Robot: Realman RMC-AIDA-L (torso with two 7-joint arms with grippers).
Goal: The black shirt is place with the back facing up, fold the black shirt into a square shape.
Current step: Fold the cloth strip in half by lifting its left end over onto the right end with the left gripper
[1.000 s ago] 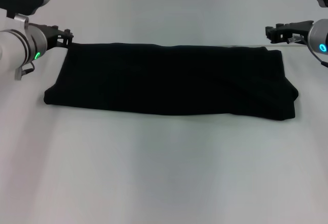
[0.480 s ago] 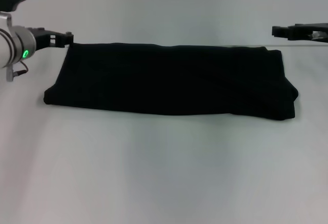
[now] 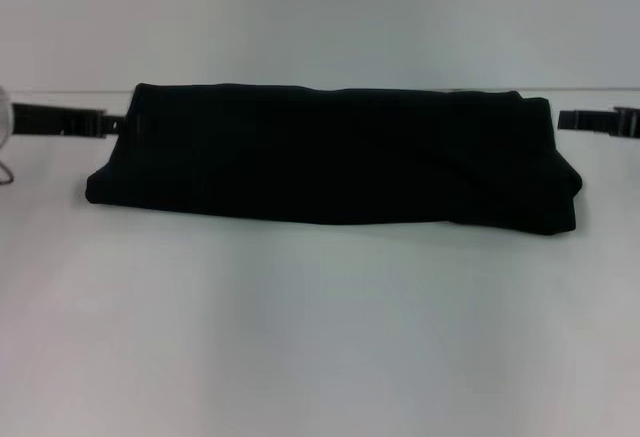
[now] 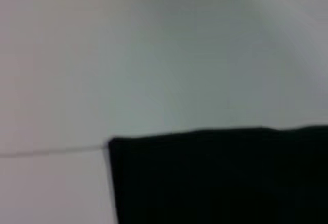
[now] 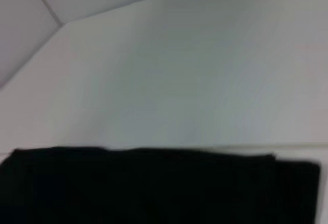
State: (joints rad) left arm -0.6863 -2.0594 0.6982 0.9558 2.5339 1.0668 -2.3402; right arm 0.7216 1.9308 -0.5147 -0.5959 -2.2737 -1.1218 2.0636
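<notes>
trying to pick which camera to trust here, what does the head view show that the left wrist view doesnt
Only the head view shows the whole black shirt folded into a long band, with the left gripper at its left end and the right gripper just off its right end. Only the left wrist view gives a close look at one corner and straight edge of the shirt, with no gripper visible. Both show the shirt lying flat on the white table.

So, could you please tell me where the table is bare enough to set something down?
The white table is bare between the folded black fabric shirt and the near edge. It is tight at the shirt's ends, with the left gripper hovering above one and the right gripper beside the other.
</notes>
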